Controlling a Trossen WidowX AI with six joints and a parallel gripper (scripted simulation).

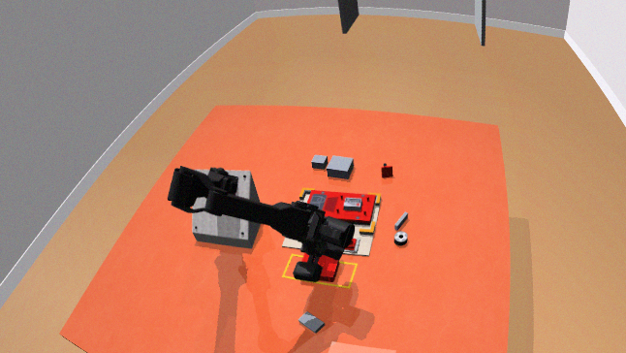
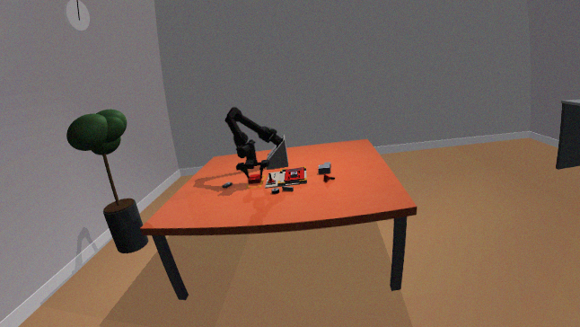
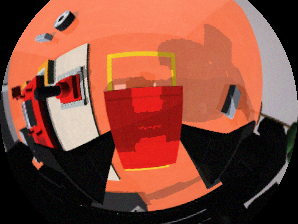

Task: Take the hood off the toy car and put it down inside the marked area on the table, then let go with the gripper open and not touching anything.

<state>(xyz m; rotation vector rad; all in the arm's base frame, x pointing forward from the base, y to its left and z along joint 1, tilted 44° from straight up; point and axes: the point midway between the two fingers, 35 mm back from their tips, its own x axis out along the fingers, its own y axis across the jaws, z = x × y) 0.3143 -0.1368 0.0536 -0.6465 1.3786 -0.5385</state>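
Observation:
The red hood (image 1: 330, 270) (image 2: 254, 179) (image 3: 149, 125) is between the fingers of my gripper (image 1: 324, 264) (image 2: 255, 176) (image 3: 147, 131), which is shut on it. The hood is level, low over or on the table inside the yellow outline of the marked area (image 1: 287, 266) (image 3: 140, 53); whether it touches the table I cannot tell. In the wrist view, yellow line shows beyond its far edge and along its near edge. The toy car's red body (image 1: 365, 213) (image 3: 46, 132) lies beside the marked area on a cream plate (image 1: 291, 243) (image 3: 75, 122). The arm hides part of both in the top view.
A dark grey block (image 1: 311, 322) (image 3: 230, 101) lies on the side of the marked area away from the car. A ring (image 1: 395, 239) (image 3: 59, 24) and a grey bar (image 1: 401, 221) lie beyond the plate. Two grey blocks (image 1: 340, 165) and a small red part (image 1: 387, 171) lie behind the car.

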